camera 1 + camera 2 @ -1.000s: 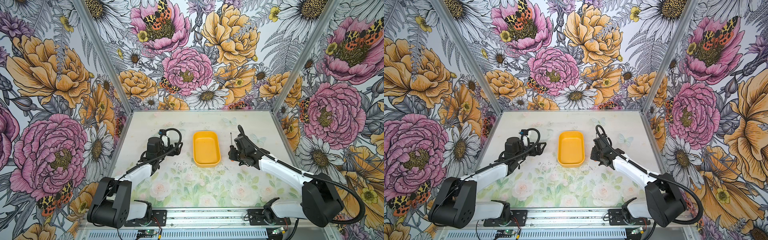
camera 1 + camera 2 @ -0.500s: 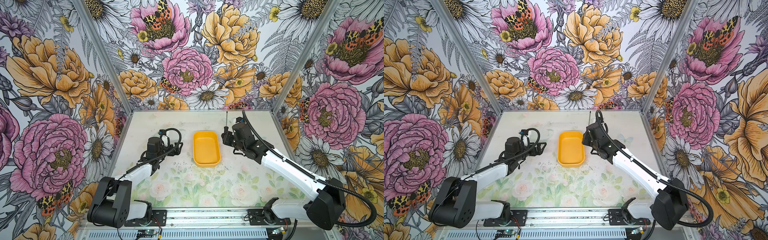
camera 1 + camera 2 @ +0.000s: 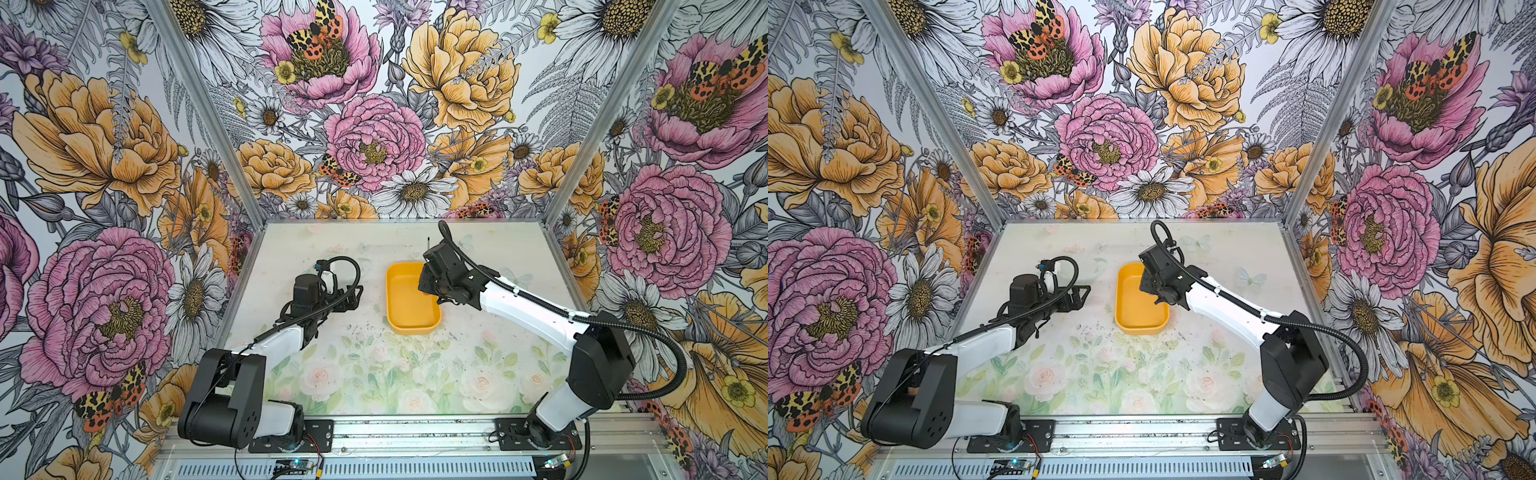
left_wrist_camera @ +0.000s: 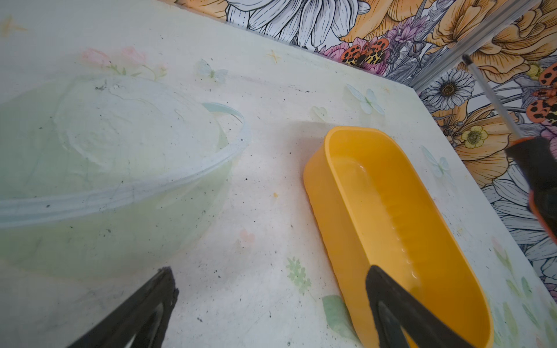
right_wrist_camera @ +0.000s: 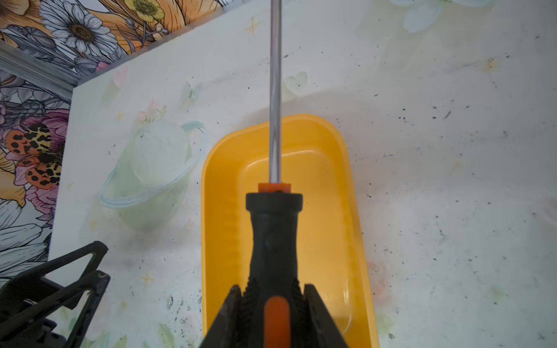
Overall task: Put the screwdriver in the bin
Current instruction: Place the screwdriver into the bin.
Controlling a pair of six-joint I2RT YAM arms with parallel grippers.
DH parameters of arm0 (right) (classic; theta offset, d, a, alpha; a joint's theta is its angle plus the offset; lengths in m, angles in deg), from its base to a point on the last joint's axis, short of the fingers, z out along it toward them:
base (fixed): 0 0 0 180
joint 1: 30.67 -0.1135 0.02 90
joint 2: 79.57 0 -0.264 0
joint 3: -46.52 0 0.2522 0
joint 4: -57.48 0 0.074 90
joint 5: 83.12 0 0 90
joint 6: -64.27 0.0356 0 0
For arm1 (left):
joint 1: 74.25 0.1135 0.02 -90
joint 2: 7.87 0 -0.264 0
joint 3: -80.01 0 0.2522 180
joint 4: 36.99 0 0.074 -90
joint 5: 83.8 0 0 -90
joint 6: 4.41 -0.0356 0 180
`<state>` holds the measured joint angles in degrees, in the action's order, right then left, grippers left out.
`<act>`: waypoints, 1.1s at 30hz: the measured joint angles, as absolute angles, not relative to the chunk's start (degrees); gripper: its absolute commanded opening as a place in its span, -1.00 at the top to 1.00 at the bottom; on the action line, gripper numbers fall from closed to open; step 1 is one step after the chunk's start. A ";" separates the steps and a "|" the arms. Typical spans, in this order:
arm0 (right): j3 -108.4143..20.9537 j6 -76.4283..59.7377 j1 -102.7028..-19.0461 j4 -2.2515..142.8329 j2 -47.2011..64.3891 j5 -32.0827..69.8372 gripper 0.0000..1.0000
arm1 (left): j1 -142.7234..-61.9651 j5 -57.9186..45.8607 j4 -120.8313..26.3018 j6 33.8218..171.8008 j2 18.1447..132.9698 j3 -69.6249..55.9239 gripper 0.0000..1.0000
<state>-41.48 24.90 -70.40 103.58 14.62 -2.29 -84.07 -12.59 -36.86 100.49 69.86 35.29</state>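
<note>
Screwdriver (image 5: 275, 235) clamped by its black handle in closed right gripper (image 5: 272, 296), held above bin (image 5: 331, 217) interior, shaft aimed at 12 o'clock along bin's long axis; left gripper (image 3: 351, 297) open, parked at bin's 9 o'clock, farther off.

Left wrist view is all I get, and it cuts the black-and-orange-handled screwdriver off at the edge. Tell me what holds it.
Observer: The right gripper is shut on the slim screwdriver, on its black handle.
Operator: Now place it against the shallow yellow-orange plastic bin.
Observer: Right wrist view: handle above the bin's interior, metal shaft along its length.
Operator: Report the left gripper and its gap to the bin.
Observer: In both top views the left gripper sits beside the bin, apart from it.
</note>
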 measured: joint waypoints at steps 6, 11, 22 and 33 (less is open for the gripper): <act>-41.70 25.78 -71.42 105.76 18.05 -0.67 1.00 | -84.07 -12.78 -36.83 100.49 69.88 35.29 -0.98; -42.00 25.75 -72.52 106.40 20.15 0.64 1.00 | -84.07 -12.78 -36.83 100.49 70.76 35.29 -0.98; -42.02 26.39 -73.79 107.12 22.58 1.16 1.00 | -84.07 -12.78 -36.14 100.46 72.09 35.56 -0.97; -42.05 27.26 -73.79 107.34 24.50 1.38 1.00 | -83.96 -12.76 -34.23 100.49 72.09 37.06 -0.98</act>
